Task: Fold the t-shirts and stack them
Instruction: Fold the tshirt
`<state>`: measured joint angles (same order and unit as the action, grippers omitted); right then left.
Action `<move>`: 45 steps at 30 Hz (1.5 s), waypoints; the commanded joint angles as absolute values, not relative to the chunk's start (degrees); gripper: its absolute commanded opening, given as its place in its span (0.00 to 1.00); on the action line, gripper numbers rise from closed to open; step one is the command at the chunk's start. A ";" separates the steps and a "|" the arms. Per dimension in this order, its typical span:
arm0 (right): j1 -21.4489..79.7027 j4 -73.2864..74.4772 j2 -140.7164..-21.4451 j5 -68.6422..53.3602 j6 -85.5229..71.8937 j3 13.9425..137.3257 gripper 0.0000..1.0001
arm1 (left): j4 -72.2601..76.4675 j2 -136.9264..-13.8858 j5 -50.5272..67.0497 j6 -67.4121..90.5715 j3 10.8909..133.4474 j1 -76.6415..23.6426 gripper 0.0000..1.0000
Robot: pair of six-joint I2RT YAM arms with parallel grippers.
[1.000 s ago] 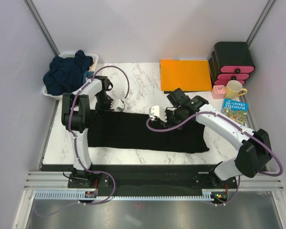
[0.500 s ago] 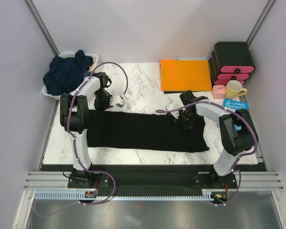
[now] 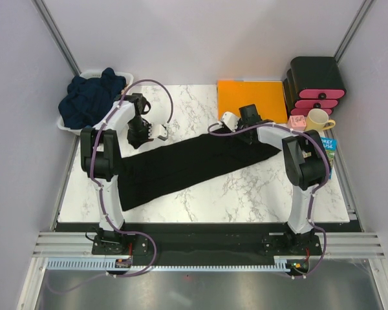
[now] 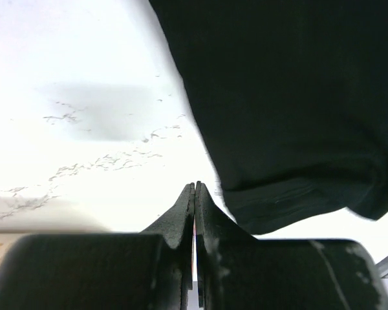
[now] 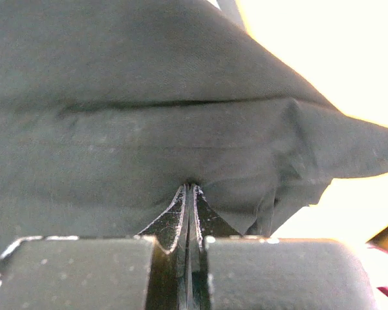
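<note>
A black t-shirt [image 3: 194, 161], folded into a long band, lies slanting across the marble table [image 3: 246, 194] from near left to far right. My right gripper [image 3: 247, 131] [image 5: 193, 187] is shut with nothing between its fingers, pressing on the cloth near its far right end, and the black t-shirt [image 5: 149, 97] puckers at the fingertips. My left gripper [image 3: 137, 139] [image 4: 194, 187] is shut with nothing between its fingers, hanging over bare table just behind the black t-shirt's left end. Dark navy t-shirts [image 3: 94, 95] are heaped in a white basket [image 3: 66, 126] at the back left.
An orange sheet [image 3: 252, 98] lies at the back, just behind my right gripper. At the back right stand black drawers with pink fronts [image 3: 317, 87], a yellow mug [image 3: 318, 121], a small pink box [image 3: 296, 124] and a book [image 3: 327, 144].
My right gripper has swung back and to the right with the shirt's end, pushing the band from lying level into a slant. My left gripper has drawn slightly back.
</note>
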<state>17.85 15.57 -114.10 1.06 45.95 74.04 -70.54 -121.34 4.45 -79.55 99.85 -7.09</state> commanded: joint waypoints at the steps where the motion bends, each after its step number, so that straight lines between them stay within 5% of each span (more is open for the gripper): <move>1: 17.31 6.08 -121.55 7.72 44.65 76.18 0.00 | -71.10 -121.38 3.78 -77.78 102.22 -6.86 0.02; 17: 19.07 1.49 -136.22 11.77 44.65 95.61 0.00 | -70.93 -121.47 4.22 -77.17 100.81 -6.94 0.02; 26: 20.83 5.00 -148.09 15.82 46.24 118.19 0.00 | -70.14 -120.85 4.39 -77.61 99.14 -6.86 0.02; 35: 22.59 4.84 -137.75 13.10 45.27 104.35 0.00 | -69.52 -120.41 5.27 -77.43 98.79 -6.77 0.02; 37: 23.11 4.66 -135.71 12.48 45.18 100.03 0.06 | -69.52 -120.41 5.27 -77.34 98.70 -6.77 0.02; 41: 23.29 5.01 -129.13 12.04 43.95 95.72 0.34 | -69.61 -120.41 4.92 -77.69 98.35 -6.77 0.02; 45: 23.38 5.19 -124.02 13.96 42.72 93.26 0.41 | -69.61 -119.88 4.31 -79.01 96.68 -6.85 0.02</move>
<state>23.05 5.15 -130.61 14.63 45.34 95.07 -69.67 -121.34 4.54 -78.89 98.04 -7.09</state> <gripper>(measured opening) 0.392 0.025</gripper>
